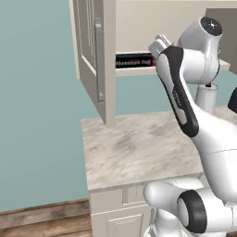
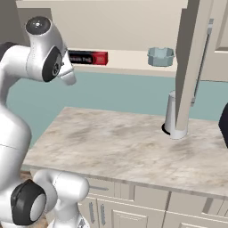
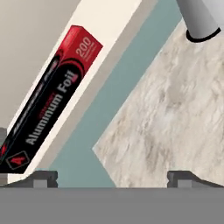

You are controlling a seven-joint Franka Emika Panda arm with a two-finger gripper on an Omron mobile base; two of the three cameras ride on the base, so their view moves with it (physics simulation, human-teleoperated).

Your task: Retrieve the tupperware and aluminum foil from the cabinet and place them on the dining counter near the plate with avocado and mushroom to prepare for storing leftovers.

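The foil (image 3: 48,100) lies along the front edge of the cabinet (image 2: 133,60) shelf, its long side facing the gripper (image 3: 112,177), whose jaws stand wide and empty.

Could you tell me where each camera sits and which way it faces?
Left base view: behind-left of the arm, facing the open cabinet; arm at right.
Right base view: behind-right, facing the shelf with the tupperware; arm at left.
Hand view: on the hand, gripper open toward the aluminum foil.
All share the foil.
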